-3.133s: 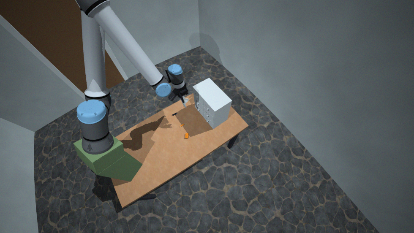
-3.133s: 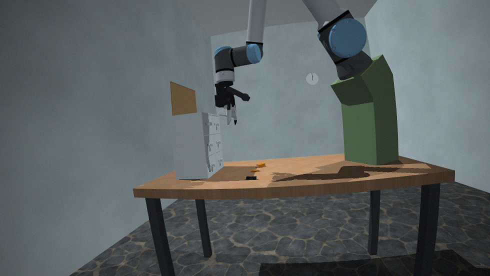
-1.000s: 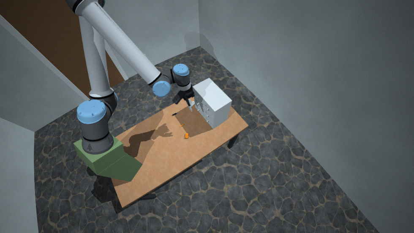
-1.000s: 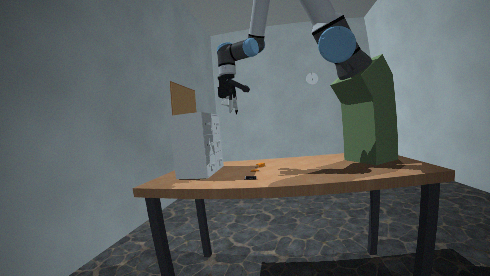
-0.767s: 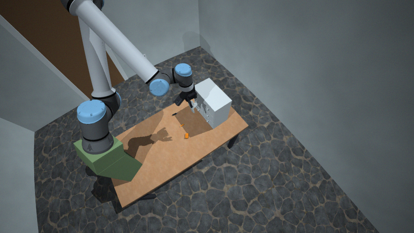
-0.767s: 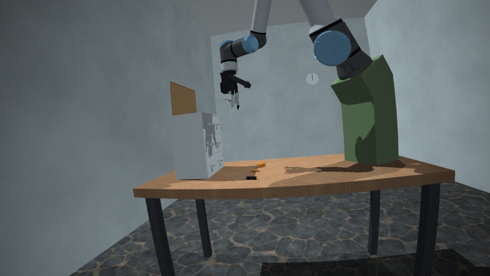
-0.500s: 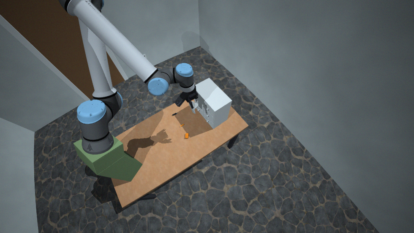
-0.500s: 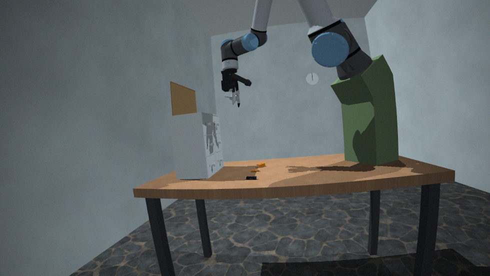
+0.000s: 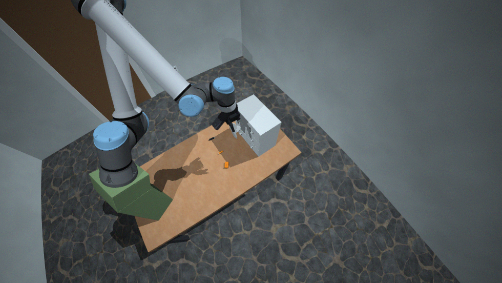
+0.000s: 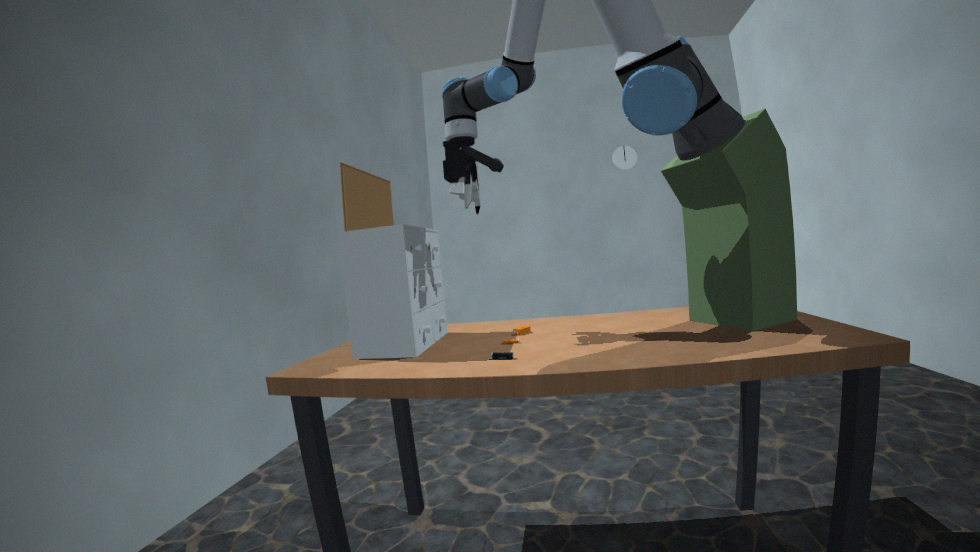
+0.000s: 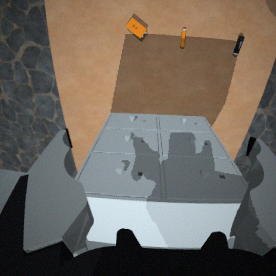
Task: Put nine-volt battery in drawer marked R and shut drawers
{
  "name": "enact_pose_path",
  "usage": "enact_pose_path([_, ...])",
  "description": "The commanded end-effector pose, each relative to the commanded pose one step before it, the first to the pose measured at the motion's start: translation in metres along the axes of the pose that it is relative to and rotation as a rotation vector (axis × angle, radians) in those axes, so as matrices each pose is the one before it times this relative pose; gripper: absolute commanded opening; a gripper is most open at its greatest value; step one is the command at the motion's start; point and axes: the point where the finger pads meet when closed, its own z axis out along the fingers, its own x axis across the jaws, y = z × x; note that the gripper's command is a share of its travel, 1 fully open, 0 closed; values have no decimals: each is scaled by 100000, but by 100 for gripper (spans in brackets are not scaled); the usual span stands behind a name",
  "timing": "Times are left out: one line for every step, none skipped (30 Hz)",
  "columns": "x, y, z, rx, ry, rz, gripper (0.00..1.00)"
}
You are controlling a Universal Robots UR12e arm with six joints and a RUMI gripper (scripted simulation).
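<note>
Pincer [image 9: 236, 132] [image 10: 469, 198] [image 11: 159, 133] spread fully wide, holding nothing, above the upright white chest [image 9: 261, 116] [image 10: 380, 291] [image 11: 162, 220]; the orange nine-volt battery [image 9: 226, 164] [image 10: 522, 330] [image 11: 136, 27] lies on the table [image 9: 196, 203] [image 10: 589, 384] [image 11: 90, 65].

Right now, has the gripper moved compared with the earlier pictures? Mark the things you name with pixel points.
Yes, the gripper [image 9: 236, 133] [image 10: 473, 207] [image 11: 159, 133] went up: in the exterior view its tips, lower than the top of the chest [image 9: 259, 116] [image 10: 380, 294] [image 11: 125, 215] before, now show higher.
</note>
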Motion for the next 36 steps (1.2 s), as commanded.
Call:
enact_pose_path([-21, 127, 43, -979, -44, -41, 100])
enact_pose_path([-1, 19, 23, -234, -1, 1, 100])
enact_pose_path([0, 0, 0, 0, 0, 0, 100])
enact_pose_path([0, 0, 0, 0, 0, 0, 100])
enact_pose_path([0, 20, 25, -253, 0, 1, 100])
enact_pose_path([0, 22, 27, -272, 0, 0, 100])
enact_pose_path([0, 23, 28, -292, 0, 0, 100])
enact_pose_path([0, 24, 30, -312, 0, -1, 100])
enact_pose_path([1, 26, 31, -333, 1, -1, 100])
enact_pose_path([1, 27, 33, -354, 1, -2, 100])
enact_pose_path([2, 28, 34, -375, 2, -3, 100])
enact_pose_path([3, 29, 36, -396, 2, -4, 100])
enact_pose_path([3, 30, 37, -418, 3, -5, 100])
enact_pose_path([-3, 34, 45, -423, -3, 3, 100])
enact_pose_path([-3, 35, 48, -440, -3, 4, 100])
enact_pose_path([-3, 36, 49, -461, -3, 3, 100])
enact_pose_path([-2, 37, 51, -482, -2, 3, 100])
enact_pose_path([-1, 38, 52, -503, -1, 1, 100])
enact_pose_path([0, 39, 53, -524, 0, 0, 100])
enact_pose_path([0, 0, 0, 0, 0, 0, 100])
enact_pose_path([0, 0, 0, 0, 0, 0, 100])
enact_pose_path([1, 40, 54, -545, 1, -1, 100])
enact_pose_path([2, 40, 55, -566, 2, -3, 100])
enact_pose_path([4, 41, 55, -587, 4, -5, 100])
enact_pose_path([4, 42, 57, -604, 4, -5, 100])
enact_pose_path([-6, 46, 68, -599, -6, 6, 100])
enact_pose_path([-4, 46, 69, -619, -4, 5, 100])
enact_pose_path([-3, 46, 69, -638, -3, 3, 100])
enact_pose_path([-1, 46, 69, -658, -1, 1, 100])
enact_pose_path([1, 46, 69, -677, 1, -1, 100])
enact_pose_path([3, 46, 69, -695, 4, -4, 100])
enact_pose_path([6, 45, 69, -714, 6, -6, 100])
enact_pose_path([-1, 48, 77, -712, -1, 1, 100])
enact_pose_path([-6, 50, 83, -715, -7, 6, 100])
enact_pose_path([-4, 49, 83, -732, -4, 4, 100])
enact_pose_path([-1, 49, 82, -749, -1, 1, 100])
